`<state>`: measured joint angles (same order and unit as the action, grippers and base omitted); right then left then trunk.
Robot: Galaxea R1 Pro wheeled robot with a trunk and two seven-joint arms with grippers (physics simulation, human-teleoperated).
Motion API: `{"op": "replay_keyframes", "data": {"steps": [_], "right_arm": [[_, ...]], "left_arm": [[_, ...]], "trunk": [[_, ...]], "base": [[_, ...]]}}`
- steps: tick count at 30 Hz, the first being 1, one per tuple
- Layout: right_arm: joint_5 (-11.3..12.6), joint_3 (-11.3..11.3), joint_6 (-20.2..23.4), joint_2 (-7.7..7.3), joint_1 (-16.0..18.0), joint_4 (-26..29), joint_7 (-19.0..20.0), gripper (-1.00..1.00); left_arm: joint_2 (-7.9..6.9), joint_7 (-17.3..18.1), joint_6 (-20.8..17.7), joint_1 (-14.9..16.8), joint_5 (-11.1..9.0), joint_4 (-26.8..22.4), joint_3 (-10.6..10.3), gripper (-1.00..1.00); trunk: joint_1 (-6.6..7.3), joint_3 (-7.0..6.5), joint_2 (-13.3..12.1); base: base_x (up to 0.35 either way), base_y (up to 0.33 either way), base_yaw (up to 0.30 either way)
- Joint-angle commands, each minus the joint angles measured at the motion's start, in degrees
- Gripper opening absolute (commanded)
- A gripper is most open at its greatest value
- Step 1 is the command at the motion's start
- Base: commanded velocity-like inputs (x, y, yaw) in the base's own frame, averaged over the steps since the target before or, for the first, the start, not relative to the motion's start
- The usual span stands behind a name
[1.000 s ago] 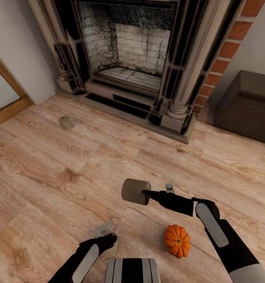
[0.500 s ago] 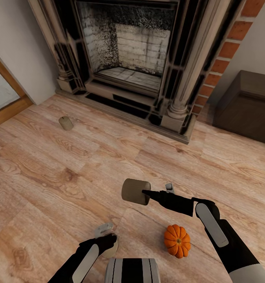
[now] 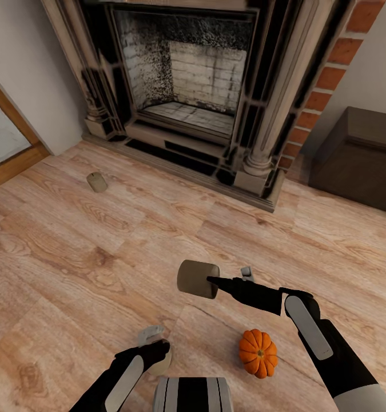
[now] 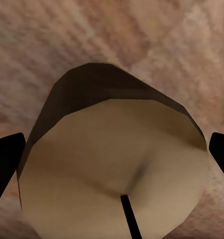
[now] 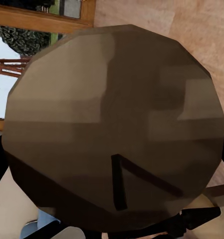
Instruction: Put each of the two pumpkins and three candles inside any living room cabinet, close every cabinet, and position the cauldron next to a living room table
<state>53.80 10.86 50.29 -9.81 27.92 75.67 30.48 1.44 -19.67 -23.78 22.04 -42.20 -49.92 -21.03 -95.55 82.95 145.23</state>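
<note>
Since a moment ago only the view has tipped slightly; both arms sit as before. The right claw (image 3: 211, 281) grips a candle (image 3: 197, 278) in front of the fireplace (image 3: 187, 86); the left claw (image 3: 158, 349) pinches another (image 4: 117, 169). A third candle (image 3: 96, 182) lies near the fireplace's left foot, a pumpkin (image 3: 258, 352) nearer the robot. Both claws are loaded, so the cabinet (image 3: 358, 154) right of it looks next.

left candle (image 3: 163, 361): mostly hidden behind left gripper (image 3: 152, 343)
right gripper (image 3: 215, 280): fingertips covered by held candle (image 3: 197, 278)
cabinet (image 3: 361, 157): cut by right edge
far candle (image 3: 96, 182): small, detail unclear
fireplace (image 3: 198, 86): top cut off
</note>
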Motion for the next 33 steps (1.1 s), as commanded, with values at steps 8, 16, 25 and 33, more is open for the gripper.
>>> {"op": "replay_keyframes", "data": {"steps": [8,16,25,33], "right_arm": [[0.0,0.0,0.2,-0.03,0.0,0.0,0.1,-1.00],[0.1,0.0,0.1,-0.03,0.0,0.0,0.1,-1.00],[0.3,0.0,0.1,-0.03,0.0,-0.1,-0.1,-1.00],[0.3,0.0,0.0,-0.03,0.0,-0.8,-0.1,-1.00]], "left_arm": [[-0.05,-0.7,-0.1,0.0,-0.5,-0.1,-0.2,-1.00],[-0.46,-0.7,-0.1,0.0,-0.5,-0.1,-0.1,-1.00],[-2.74,-0.5,-0.1,0.0,-0.7,-0.8,0.2,-1.00],[-6.82,-0.5,-2.2,0.0,-1.7,-8.0,4.3,-1.00]], "trunk": [[0.21,-1.74,-0.1],[0.42,-3.51,-0.2],[0.65,-5.51,-0.3],[0.86,-7.28,-0.4]], "base": [[0.000,0.000,0.000],[0.000,0.000,0.000],[0.000,0.000,0.000],[0.000,0.000,0.000]]}}
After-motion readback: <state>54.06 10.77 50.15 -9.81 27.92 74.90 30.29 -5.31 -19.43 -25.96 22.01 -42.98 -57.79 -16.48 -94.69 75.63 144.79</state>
